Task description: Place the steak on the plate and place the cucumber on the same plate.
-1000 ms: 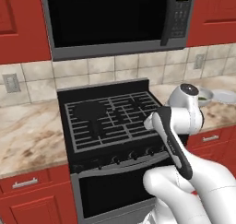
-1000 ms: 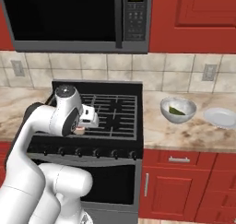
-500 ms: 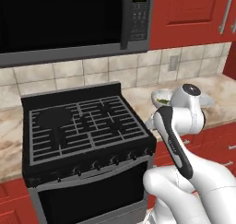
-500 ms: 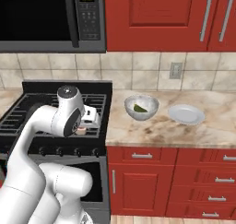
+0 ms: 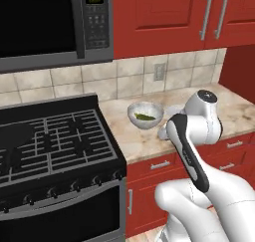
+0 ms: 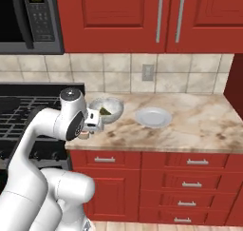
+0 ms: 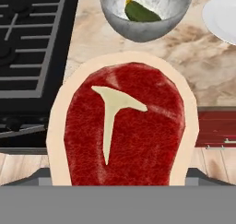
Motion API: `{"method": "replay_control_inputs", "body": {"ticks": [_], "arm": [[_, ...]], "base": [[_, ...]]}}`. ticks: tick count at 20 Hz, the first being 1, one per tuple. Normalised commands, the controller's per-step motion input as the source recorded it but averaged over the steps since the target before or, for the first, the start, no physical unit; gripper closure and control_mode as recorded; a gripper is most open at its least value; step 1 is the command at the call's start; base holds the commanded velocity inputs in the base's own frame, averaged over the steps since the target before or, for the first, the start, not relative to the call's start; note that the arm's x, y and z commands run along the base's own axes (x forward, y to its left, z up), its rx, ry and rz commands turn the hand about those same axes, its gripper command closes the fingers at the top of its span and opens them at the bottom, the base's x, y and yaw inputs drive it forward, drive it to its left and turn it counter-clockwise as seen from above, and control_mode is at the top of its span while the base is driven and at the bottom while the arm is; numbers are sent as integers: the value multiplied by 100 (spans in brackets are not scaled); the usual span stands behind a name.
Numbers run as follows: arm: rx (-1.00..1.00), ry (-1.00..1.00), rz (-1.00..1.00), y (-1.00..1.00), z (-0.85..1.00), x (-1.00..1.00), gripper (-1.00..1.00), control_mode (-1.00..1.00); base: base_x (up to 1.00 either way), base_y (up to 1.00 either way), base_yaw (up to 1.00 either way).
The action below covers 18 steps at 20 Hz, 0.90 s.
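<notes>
Steak (image 7: 120, 126) fills the hand view, apparently pinched between the wide-spread gripper (image 6: 90, 128) jaws, over the counter edge beside the stove (image 5: 50, 141). Cucumber (image 7: 138, 11) sits in the bowl (image 6: 106, 109); the plate (image 6: 153, 117) lies beyond it. Carry the steak clear of the bowl, then lower it flat before releasing.

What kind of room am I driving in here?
A home-style kitchen, by the look of it: a black gas stove under a microwave, red cabinets, and a marble-look counter with a tiled backsplash.
</notes>
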Motion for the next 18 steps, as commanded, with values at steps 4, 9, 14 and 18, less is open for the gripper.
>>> {"method": "replay_control_inputs", "body": {"ticks": [4,9,14,18], "arm": [[0,0,0,0,0,0,100,100],[0,0,0,0,0,0,100,100],[0,0,0,0,0,0,100,100],[0,0,0,0,0,0,100,100]], "base": [[24,-70,0],[31,-69,0],[53,-51,1],[68,-34,5]]}}
